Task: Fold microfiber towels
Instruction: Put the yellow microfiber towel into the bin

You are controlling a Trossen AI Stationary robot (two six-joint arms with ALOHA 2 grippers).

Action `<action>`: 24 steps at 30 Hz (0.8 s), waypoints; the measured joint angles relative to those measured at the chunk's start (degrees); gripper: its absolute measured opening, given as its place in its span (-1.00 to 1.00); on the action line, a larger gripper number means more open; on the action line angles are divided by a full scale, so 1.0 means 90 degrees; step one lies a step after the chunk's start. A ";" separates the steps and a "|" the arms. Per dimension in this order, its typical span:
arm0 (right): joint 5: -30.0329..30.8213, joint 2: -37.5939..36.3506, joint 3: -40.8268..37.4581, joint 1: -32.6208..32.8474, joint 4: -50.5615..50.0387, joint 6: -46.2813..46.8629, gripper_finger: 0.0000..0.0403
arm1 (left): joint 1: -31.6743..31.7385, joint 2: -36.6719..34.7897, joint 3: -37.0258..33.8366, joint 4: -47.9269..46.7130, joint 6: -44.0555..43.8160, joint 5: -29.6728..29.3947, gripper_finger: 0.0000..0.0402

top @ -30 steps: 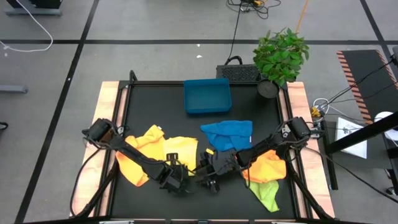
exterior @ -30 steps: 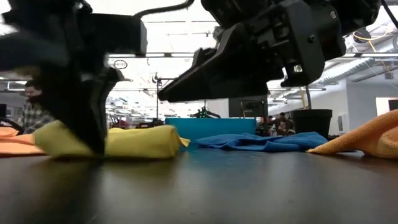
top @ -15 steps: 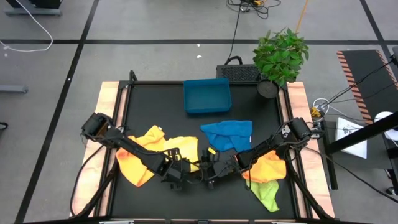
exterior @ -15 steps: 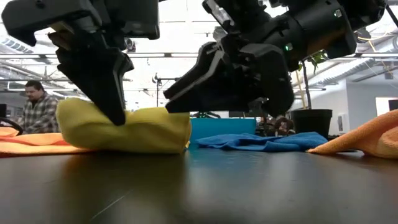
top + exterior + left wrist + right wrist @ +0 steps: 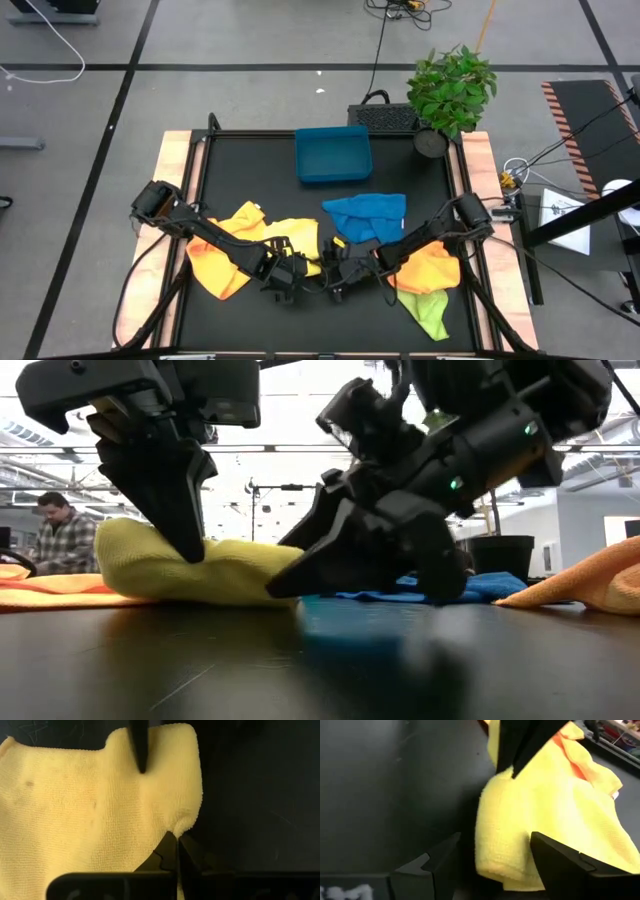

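High view: both dark arm ends overlap at the near edge of the pale yellow microfiber towel, hiding that edge and the fingertips. Part of the orange-yellow cloth lies hidden under the right arm.

Low view: right gripper blocks part of the blue cloth and the rigid blue tray behind.

Left wrist view: yellow towel is cut off by the picture's edge.

Right wrist view: the towel's far side runs out of frame.
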 joint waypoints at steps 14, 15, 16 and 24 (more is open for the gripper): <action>0.0479 0.0162 0.0003 -0.0058 0.0241 -0.0339 -0.59 | -0.0013 -0.0002 0.0002 -0.0002 0.0316 0.0041 -0.92; 0.0478 0.0146 0.0002 -0.0058 0.0238 -0.0344 -0.70 | -0.0020 -0.0004 0.0002 -0.0002 0.0426 0.0103 -0.87; 0.0478 0.0132 0.0000 -0.0058 0.0228 -0.0362 -0.82 | -0.0028 -0.0005 0.0005 -0.0002 0.0547 0.0128 -0.79; 0.0465 0.0054 -0.0002 -0.0136 0.0259 -0.0081 -0.98 | -0.0070 -0.0005 0.0053 -0.0004 0.0566 -0.0112 0.02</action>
